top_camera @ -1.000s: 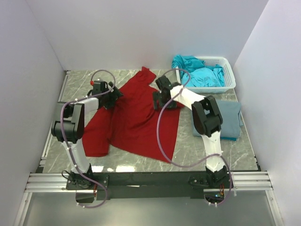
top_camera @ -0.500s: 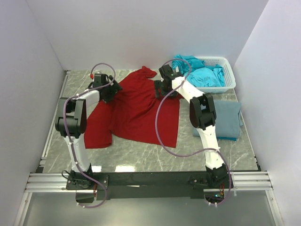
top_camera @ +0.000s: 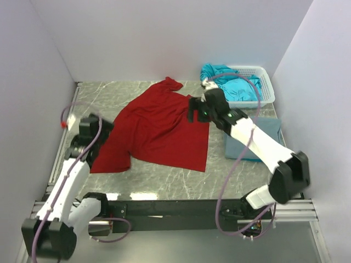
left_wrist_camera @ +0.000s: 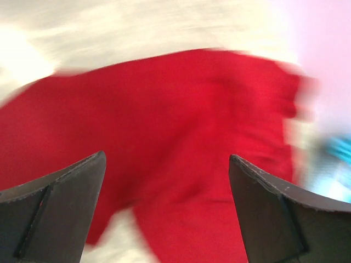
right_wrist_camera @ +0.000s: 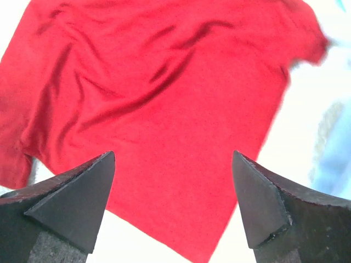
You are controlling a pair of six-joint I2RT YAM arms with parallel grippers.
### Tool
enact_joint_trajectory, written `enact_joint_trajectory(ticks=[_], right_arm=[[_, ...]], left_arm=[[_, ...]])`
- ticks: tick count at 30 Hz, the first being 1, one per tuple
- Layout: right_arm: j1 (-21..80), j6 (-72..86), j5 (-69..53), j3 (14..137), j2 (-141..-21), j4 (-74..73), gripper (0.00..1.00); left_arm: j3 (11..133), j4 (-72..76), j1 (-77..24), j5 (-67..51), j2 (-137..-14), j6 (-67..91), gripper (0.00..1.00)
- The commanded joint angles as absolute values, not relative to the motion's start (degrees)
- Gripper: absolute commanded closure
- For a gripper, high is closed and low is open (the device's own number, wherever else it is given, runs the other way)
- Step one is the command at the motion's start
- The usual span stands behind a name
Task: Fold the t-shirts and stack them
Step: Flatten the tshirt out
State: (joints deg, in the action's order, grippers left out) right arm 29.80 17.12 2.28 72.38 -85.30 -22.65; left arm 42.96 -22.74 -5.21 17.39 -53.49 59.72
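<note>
Left gripper (top_camera: 100, 129): jaws wide, empty, at the left edge of the dark red cloth t-shirt (top_camera: 159, 129), which lies spread mid-table. Right gripper (top_camera: 193, 111): jaws wide, empty, over that shirt's far right edge. Folded grey-blue t-shirt (top_camera: 272, 131) to the right. Turquoise t-shirts (top_camera: 238, 87) heaped in the white plastic lattice basket (top_camera: 267, 82), far right.

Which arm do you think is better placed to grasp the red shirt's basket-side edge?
Right: the right gripper, open, hovers over that edge of the red shirt; the left gripper is by the opposite side.
</note>
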Motion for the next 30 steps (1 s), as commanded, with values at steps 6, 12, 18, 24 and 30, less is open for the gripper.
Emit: enact_joint_trajectory(ticks=[6,12,18,24,30], right_arm=[[26.4,25.3,8.1,59.4,-75.2,-15.4,0.05],[25.6,25.4,5.9,58.8,-75.5,-15.4,0.05],[25.4,25.4,5.3,58.9,-75.9,-15.6,0.05],[25.3,25.3,6.9,58.9,-76.2,-16.6,0.05],[25.3,25.4,6.9,59.3,-77.1,-17.0,0.05]], left_arm=[[27.6,-45.2,-3.3,22.4,-42.0,77.9,0.01],[24.0,-45.4,-0.4,25.4,-46.0,81.4,0.0],[23.3,-38.2,3.0,27.3,-50.4,79.4,0.12],[22.9,-31.3,6.2,25.0,-57.0,73.8,0.18],[21.8,-27.5,7.1,22.2,-62.4,72.3,0.24]])
